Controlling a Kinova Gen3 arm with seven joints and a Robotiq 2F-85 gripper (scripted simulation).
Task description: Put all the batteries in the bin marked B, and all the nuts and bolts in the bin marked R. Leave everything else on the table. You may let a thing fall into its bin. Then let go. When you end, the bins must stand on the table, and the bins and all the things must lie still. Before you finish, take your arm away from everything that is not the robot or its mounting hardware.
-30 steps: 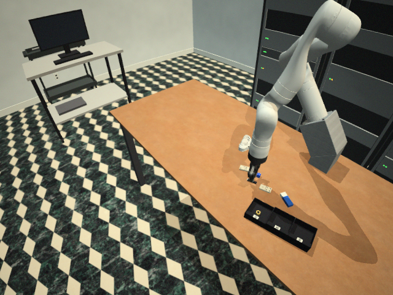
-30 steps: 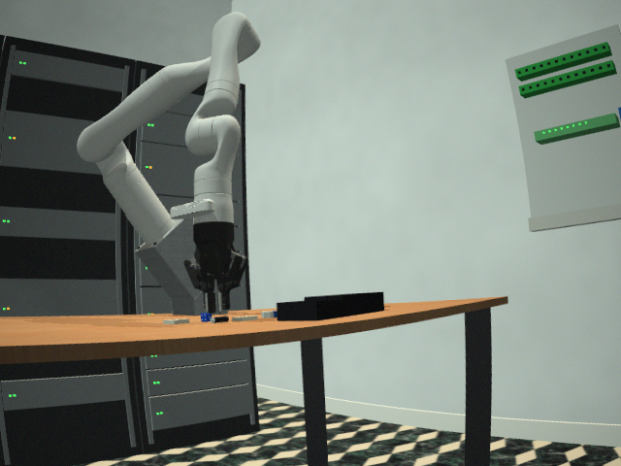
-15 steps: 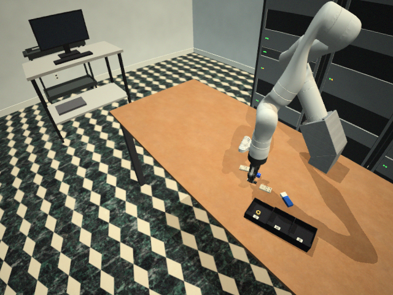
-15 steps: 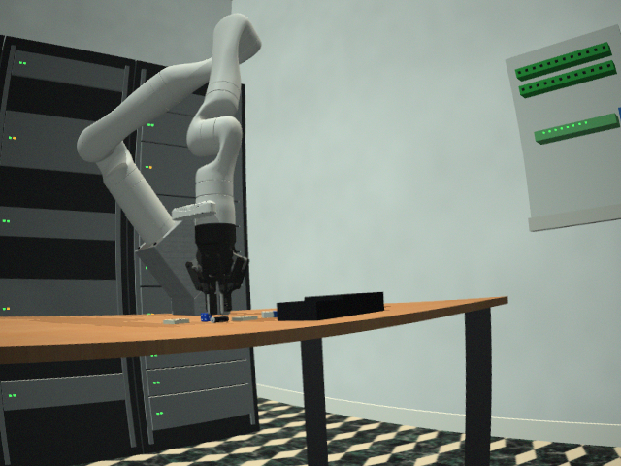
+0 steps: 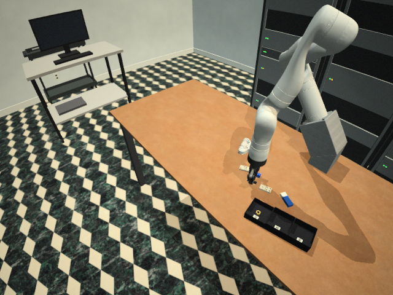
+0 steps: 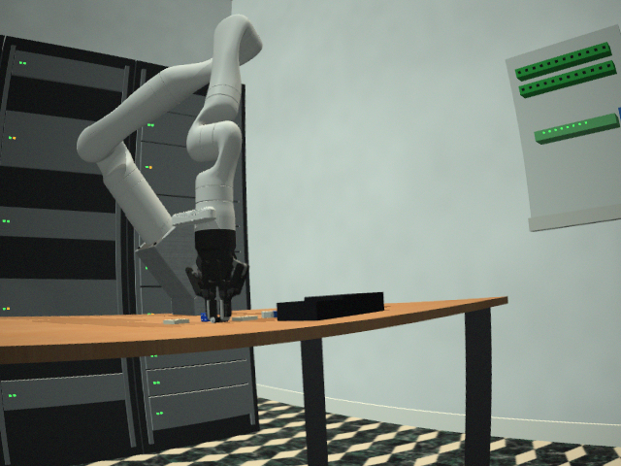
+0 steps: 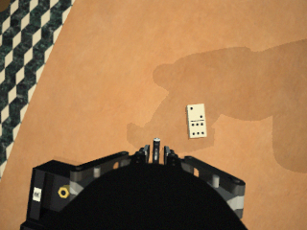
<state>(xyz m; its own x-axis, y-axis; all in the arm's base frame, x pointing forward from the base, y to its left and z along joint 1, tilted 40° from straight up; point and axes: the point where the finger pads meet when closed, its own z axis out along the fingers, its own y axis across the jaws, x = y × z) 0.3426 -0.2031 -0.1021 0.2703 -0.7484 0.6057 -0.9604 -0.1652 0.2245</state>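
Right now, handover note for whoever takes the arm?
Gripper: part open, holds nothing, down at the table with its fingers either side of the small black cylindrical battery.
Done: yellow hex nut lies in an end compartment of the black three-part bin; labels unreadable.
Left: close on the battery, carry it to B, release.
Leave: two white dominoes, blue die, blue-white eraser.
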